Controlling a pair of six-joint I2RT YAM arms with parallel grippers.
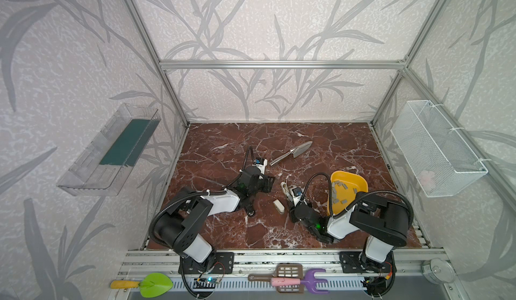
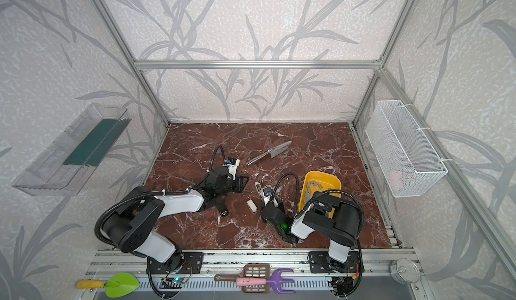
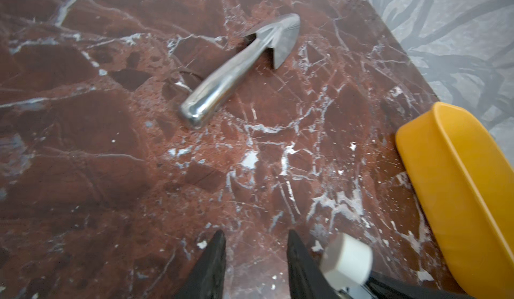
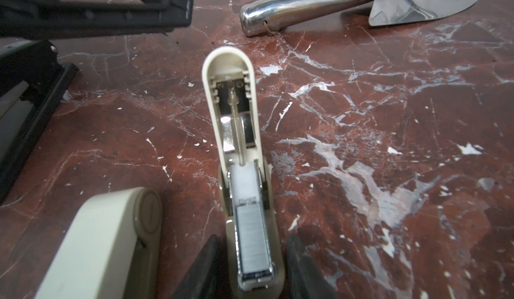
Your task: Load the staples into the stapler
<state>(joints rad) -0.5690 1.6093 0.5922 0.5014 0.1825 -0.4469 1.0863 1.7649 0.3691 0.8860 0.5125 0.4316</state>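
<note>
A beige stapler [image 4: 232, 111] lies on the marble with its lid flipped open. A grey strip of staples [image 4: 253, 244] sits in its metal channel. My right gripper [image 4: 253, 242] straddles the front of its base, and both fingers [image 4: 205, 267] stand just clear of the base's sides. In both top views this stapler [image 1: 284, 188] lies between the two arms. More staples [image 1: 339, 185] lie loose in the yellow tray [image 1: 361, 182]. My left gripper [image 3: 256, 236] hovers low over bare marble, open and empty, with a pale stapler end [image 3: 347, 261] just outside one finger.
A closed beige stapler [image 1: 278, 206] lies beside the open one. A black stapler [image 1: 250, 210] sits under my left arm. A shiny metal garden trowel [image 1: 293, 152] lies further back. A clear bin [image 1: 109, 150] and a wire basket [image 1: 438, 148] hang on the side walls.
</note>
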